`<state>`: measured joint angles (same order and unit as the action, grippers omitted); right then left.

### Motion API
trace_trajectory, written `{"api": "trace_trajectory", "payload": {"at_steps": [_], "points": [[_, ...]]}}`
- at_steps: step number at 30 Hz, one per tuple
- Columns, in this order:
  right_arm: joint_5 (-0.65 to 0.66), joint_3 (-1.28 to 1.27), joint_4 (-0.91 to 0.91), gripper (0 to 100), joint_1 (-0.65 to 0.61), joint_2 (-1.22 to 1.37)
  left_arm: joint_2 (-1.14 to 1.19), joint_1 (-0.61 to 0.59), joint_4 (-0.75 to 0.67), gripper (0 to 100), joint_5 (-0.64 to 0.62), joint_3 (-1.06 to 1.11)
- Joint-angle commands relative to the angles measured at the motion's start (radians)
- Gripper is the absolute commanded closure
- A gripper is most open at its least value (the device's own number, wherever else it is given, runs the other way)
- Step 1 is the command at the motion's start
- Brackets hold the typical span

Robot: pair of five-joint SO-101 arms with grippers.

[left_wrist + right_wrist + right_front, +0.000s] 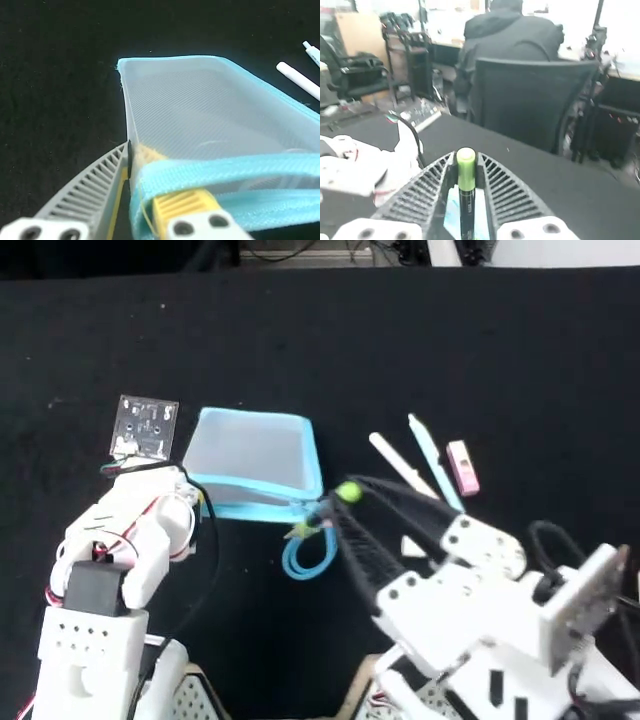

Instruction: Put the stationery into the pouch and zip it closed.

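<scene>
The translucent pouch (250,450) with light blue trim lies flat on the black table. My left gripper (197,502) is at its near left corner. In the left wrist view this gripper (131,160) is shut on the pouch (200,110) at its blue zip band. My right gripper (340,502) is shut on a black pen with a green cap (348,492), held high above the table. The right wrist view shows the pen (466,170) clamped upright in the right gripper (466,165). The pen's tip is not inside the pouch.
A white pen (400,465), a light blue pen (432,455) and a pink eraser (462,467) lie to the right of the pouch. The pouch's blue wrist loop (310,555) rests in front of it. Both arm bases stand along the near table edge.
</scene>
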<state>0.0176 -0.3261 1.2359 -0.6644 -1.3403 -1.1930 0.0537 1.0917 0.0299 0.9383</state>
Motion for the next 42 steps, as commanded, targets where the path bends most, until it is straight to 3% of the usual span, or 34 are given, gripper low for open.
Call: {"api": "trace_trajectory", "payload": {"at_steps": [1,5,12,19,33,42], "points": [[-0.012,-0.054,-0.126,98.7,-0.063,0.001,-0.006,-0.002,-0.021,97,-0.009,-0.019],[-0.008,-0.189,-0.222,98.7,-0.135,0.001,-0.006,-0.002,-0.021,97,-0.009,-0.019],[0.193,-0.403,-0.456,98.7,-0.137,0.001,-0.006,-0.002,-0.021,97,-0.009,-0.019],[0.198,-0.463,-0.591,98.7,-0.140,0.001,-0.006,-0.002,-0.021,97,-0.009,-0.019],[0.204,-0.513,-0.562,98.7,-0.135,-0.002,-0.006,-0.002,-0.020,97,-0.009,-0.019],[0.209,-0.535,-0.176,98.7,-0.138,-0.237,-0.006,-0.002,-0.020,97,-0.009,-0.019]]}}
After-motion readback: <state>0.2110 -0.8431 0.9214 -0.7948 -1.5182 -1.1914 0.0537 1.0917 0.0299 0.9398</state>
